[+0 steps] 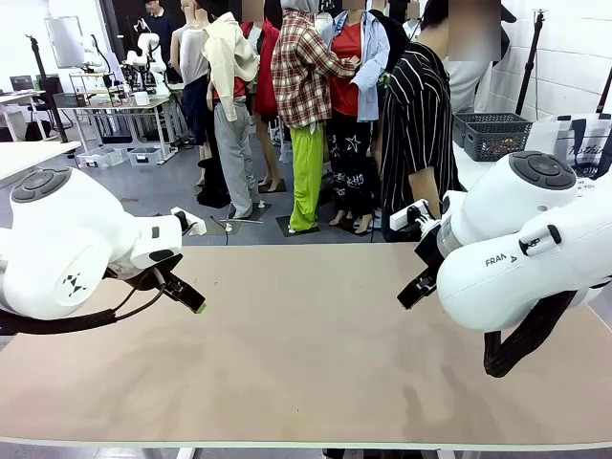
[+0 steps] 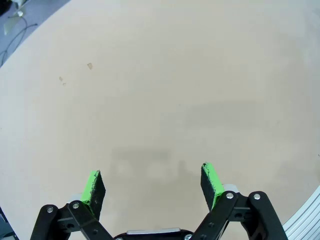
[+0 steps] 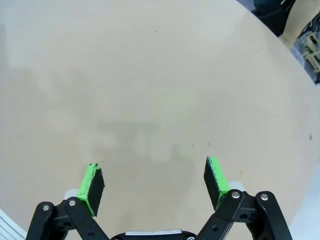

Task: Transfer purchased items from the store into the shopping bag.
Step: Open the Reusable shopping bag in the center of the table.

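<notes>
Both pairs of jaws stand wide, touching nothing: my left gripper (image 2: 150, 170) and right gripper (image 3: 152, 165) hover over the table (image 2: 165, 90). From the front, the shopping bag (image 1: 574, 143) stands far right beside a basket (image 1: 492, 134).

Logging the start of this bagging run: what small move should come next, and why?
Probably wait for goods: the left gripper and right gripper stand open above the table, holding nothing, and the person stands at its far edge.

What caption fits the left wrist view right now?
Left claw open above the beige table, nothing between its green pads.
</notes>
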Robot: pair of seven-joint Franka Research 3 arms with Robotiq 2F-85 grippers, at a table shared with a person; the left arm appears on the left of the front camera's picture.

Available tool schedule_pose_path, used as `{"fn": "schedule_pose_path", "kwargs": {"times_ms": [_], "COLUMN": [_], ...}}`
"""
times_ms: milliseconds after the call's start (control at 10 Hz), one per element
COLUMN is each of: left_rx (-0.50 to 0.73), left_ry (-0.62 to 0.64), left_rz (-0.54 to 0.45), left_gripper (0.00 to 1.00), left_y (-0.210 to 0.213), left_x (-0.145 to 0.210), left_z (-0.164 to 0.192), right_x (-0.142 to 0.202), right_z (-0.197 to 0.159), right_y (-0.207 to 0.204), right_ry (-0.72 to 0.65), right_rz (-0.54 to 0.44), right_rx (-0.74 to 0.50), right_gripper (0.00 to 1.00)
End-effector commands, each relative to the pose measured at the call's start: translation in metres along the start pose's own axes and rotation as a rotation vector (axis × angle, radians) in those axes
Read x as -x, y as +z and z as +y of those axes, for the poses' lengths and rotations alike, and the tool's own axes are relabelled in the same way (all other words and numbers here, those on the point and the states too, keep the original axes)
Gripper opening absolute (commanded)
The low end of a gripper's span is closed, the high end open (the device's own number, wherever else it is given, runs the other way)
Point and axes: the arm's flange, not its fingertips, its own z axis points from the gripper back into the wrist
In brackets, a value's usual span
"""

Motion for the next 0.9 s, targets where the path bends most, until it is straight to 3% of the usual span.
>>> {"fn": "schedule_pose_path", "kwargs": {"times_ms": [0, 200, 400, 600, 800], "left_rx": [0.0, -0.158, -0.285, -0.442, -0.522], "left_ry": [0.0, 0.048, 0.107, 0.253, 0.405], "left_rz": [0.0, -0.18, -0.28, -0.283, -0.181], "left_gripper": [1.0, 1.0, 1.0, 1.0, 1.0], "left_y": [0.0, 0.041, 0.101, 0.159, 0.179], "left_x": [0.0, -0.025, -0.03, 0.005, 0.057], "left_z": [0.0, 0.023, 0.073, 0.135, 0.182], "right_x": [0.0, -0.009, -0.004, 0.037, 0.086], "right_z": [0.0, -0.027, -0.077, -0.136, -0.192], "right_y": [0.0, 0.041, 0.089, 0.136, 0.151], "right_ry": [0.0, -0.087, -0.211, -0.41, -0.591], "right_rz": [0.0, -0.12, -0.227, -0.277, -0.26], "right_rx": [0.0, 0.123, 0.245, 0.372, 0.434], "right_gripper": [1.0, 1.0, 1.0, 1.0, 1.0]}}
